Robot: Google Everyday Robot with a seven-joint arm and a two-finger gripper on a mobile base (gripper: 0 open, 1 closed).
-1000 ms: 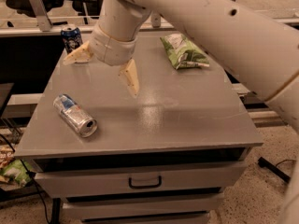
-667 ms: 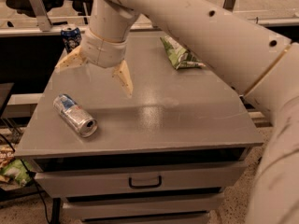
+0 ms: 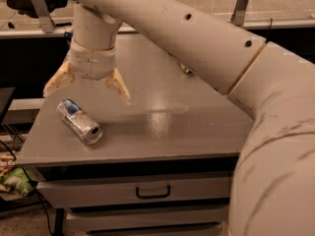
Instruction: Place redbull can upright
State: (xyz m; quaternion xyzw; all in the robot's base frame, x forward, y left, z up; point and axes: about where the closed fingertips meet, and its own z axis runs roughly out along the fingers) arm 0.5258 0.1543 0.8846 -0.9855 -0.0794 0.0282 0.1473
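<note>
Hovering over the front-left part of a grey table (image 3: 187, 132), the gripper (image 3: 86, 93) of a mobile robot hangs with its two tan fingers (image 3: 119, 86) spread wide apart and nothing between them, as seen in the single camera view. The redbull can (image 3: 78, 121) lies on its side on the tabletop just below and slightly in front of the gripper, clear of both fingertips. Its shiny silver top points toward the table's front edge and a little to the right, while its blue and red markings face up at the far end. The can sits close to the front-left corner, near the left edge and a short way back from the front edge. To the right of the can, the tabletop runs bare and glossy across its middle and front, giving open room on that side. The robot's thick white arm (image 3: 206, 43) sweeps in from the right foreground and crosses over the back of the table, hiding most of a green packet (image 3: 185, 69) near the far edge. Below the front edge, a drawer with a dark handle (image 3: 152, 192) is shut.
</note>
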